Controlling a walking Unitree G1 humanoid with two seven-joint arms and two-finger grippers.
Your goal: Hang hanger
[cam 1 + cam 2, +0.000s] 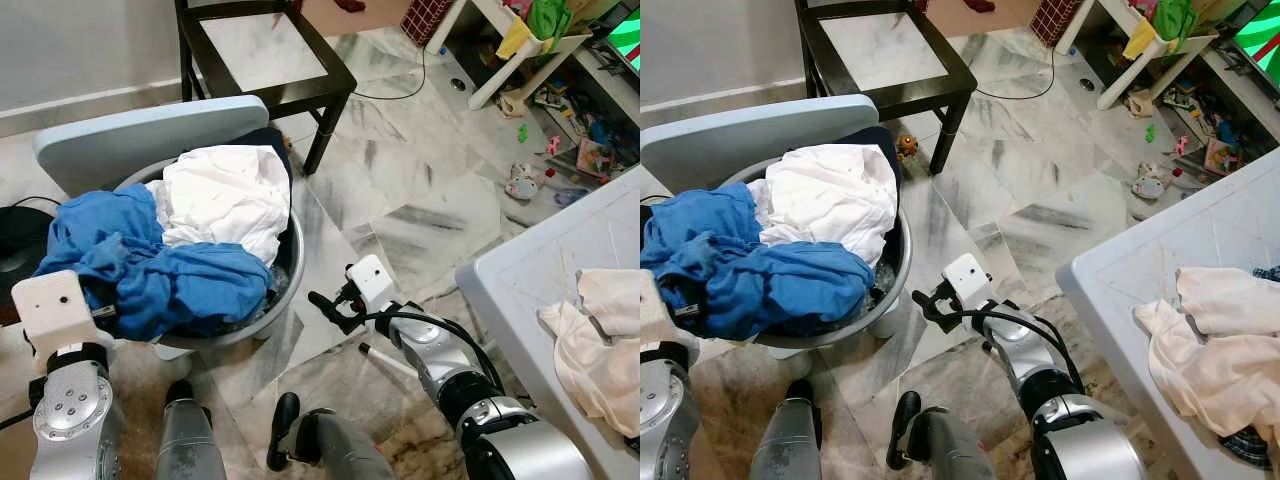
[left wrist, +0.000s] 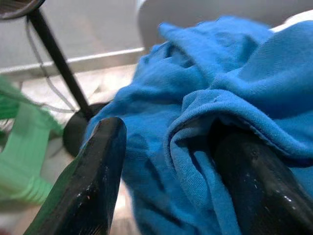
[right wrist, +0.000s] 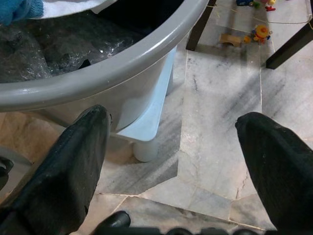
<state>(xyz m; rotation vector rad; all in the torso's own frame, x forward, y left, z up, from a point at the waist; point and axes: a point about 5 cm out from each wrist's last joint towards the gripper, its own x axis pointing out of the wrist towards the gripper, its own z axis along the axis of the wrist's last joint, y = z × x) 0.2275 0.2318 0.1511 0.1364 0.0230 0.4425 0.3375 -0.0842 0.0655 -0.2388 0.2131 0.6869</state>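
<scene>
A grey basin heaped with blue cloth and white cloth rests on a pale blue plastic seat. My left gripper is open at the basin's near left side. Its fingers stand wide apart against the blue cloth, and a fold lies between them. My right gripper is open and empty. It hovers over the marble floor just beside the basin's right rim. I cannot make out a hanger. A thin white rod lies on the floor under my right arm.
A black glass-topped table stands behind the basin. At the right is a pale plastic table with a cream garment on it. Toys and a white shelf clutter the far right floor. A fan base stands left.
</scene>
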